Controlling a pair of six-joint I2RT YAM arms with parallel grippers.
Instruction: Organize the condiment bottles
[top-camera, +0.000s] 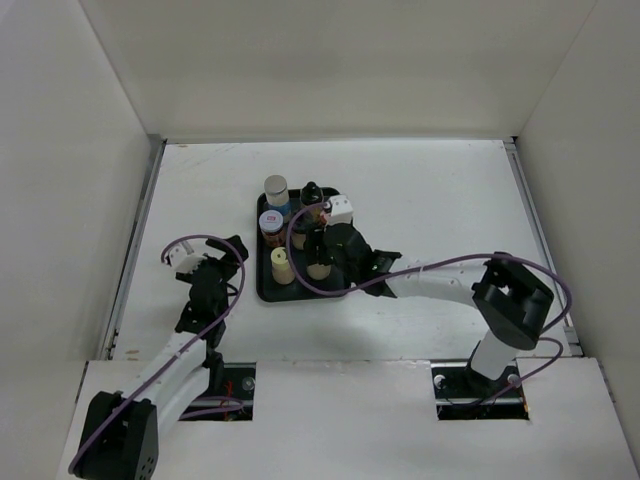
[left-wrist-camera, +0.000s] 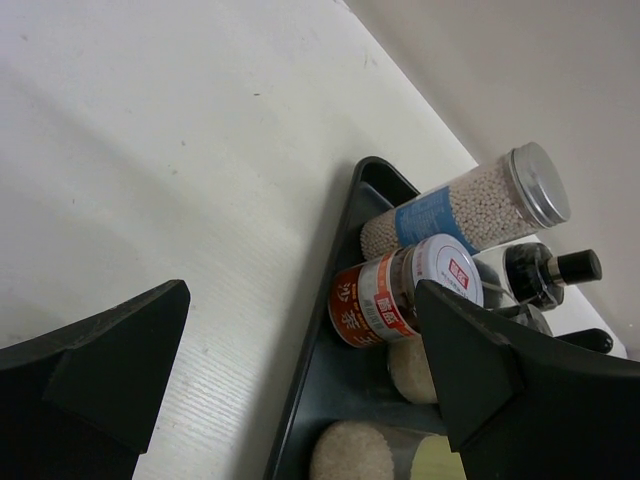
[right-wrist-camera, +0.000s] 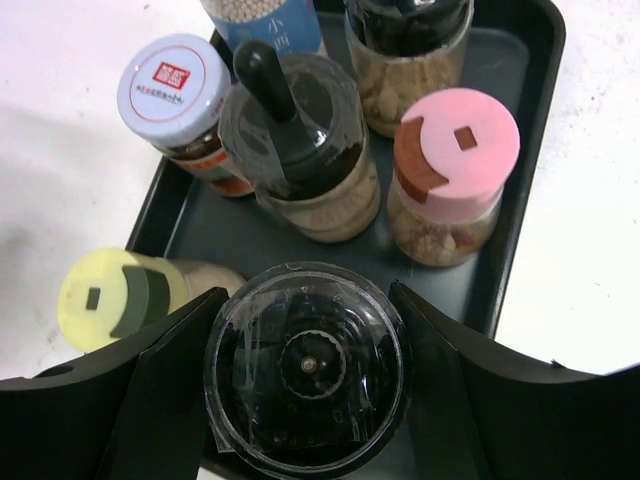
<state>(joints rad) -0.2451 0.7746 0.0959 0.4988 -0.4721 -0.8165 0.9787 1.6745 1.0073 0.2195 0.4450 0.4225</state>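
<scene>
Several condiment bottles stand on a black tray (top-camera: 266, 288). My right gripper (right-wrist-camera: 305, 385) is shut on a dark bottle with a clear-topped grinder cap (right-wrist-camera: 305, 365) at the tray's near side; in the top view this gripper (top-camera: 322, 252) is over the tray's middle. Around it stand a cream-capped bottle (right-wrist-camera: 110, 295), a pink-capped bottle (right-wrist-camera: 455, 145), a black knob-topped bottle (right-wrist-camera: 300, 150), a red-labelled jar with a white cap (right-wrist-camera: 175, 88) and a black-capped bottle (right-wrist-camera: 405, 35). The silver-capped bottle (left-wrist-camera: 470, 205) stands at the far corner. My left gripper (top-camera: 215, 262) is open and empty, left of the tray.
The tray rim (left-wrist-camera: 318, 335) lies just right of my open left gripper (left-wrist-camera: 300, 330). White walls enclose the table on the left, back and right. Bare white table (top-camera: 450, 200) lies to the right of the tray.
</scene>
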